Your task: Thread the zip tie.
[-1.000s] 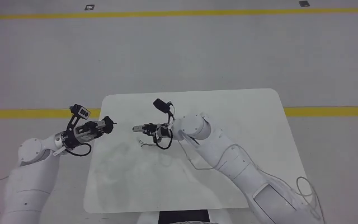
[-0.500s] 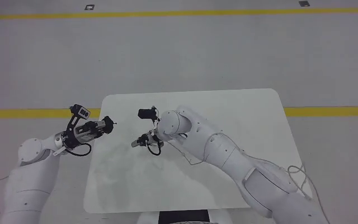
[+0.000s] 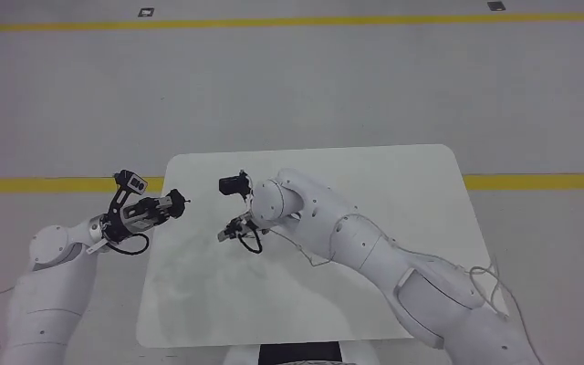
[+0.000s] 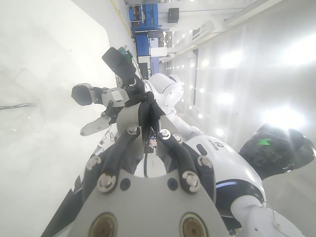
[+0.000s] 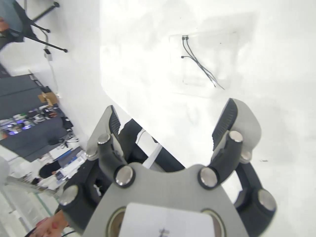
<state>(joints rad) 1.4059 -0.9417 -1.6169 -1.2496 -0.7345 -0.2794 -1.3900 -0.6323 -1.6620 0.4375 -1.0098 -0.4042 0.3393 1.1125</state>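
Tool check: right gripper (image 5: pixel 170 120) spread wide, nothing between the jaws, hanging low over the left half of the table (image 3: pixel 383 173). Wrist tipped so the opening faces mostly down, angled slightly toward the zip ties (image 5: pixel 198 66). I read this as a line-up for a pick, with no grasp yet.

The ties are a small bundle of thin black strands lying flat on the tabletop. Their heads fan out at one end and their tails bunch at the other. They sit a little ahead of the fingertips, not touching them.

Left gripper (image 3: pixel 175 205) held just off the table's left edge, higher than the right one and pointed at it across the gap. Its fingers look pressed together (a thin dark tip shows at the nose, too small to name, so I cannot tell whether a tie is pinched there). My guess is that it is placed as the holding partner for the threading.

Around: the bundle lies inside the outline of a rectangular clear sheet (image 5: pixel 222 55); whether over or under it, cannot tell. If the sheet is on top, it would block the pinch. A black stand (image 5: pixel 39 29) is on the floor beyond the table edge, and a yellow floor line (image 3: pixel 520 181) runs past the far side. Nothing else lies between the open jaws and the bundle
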